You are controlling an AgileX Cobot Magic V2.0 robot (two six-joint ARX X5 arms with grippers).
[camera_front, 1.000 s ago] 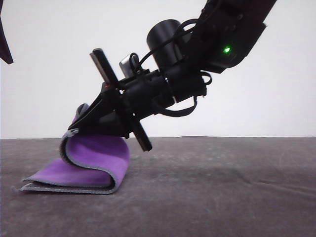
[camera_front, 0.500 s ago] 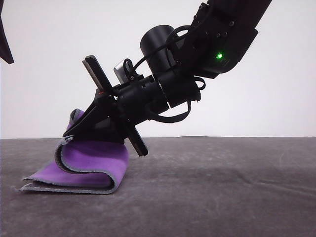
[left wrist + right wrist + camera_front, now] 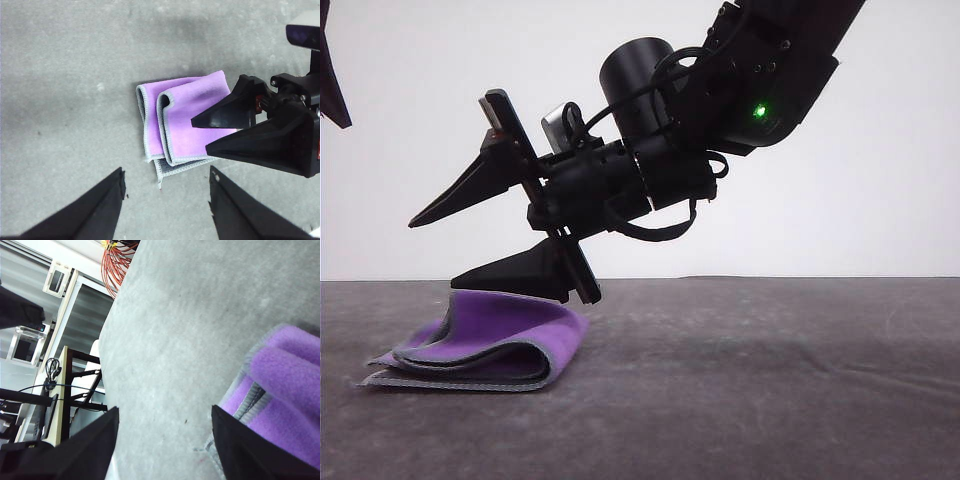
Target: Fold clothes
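Over the folded cloth, the right gripper hangs with its fingers spread wide and holding nothing.

Its lower finger sits just above the cloth's raised top flap and the upper finger points well clear, which reads as a release after laying the flap over. The cloth lies purple face up on the grey table, apparently away from its edges. From the left wrist view, looking down, the doubled layers and pale hem show plainly, with the left gripper also wide apart and empty; the front view shows only the side profile.
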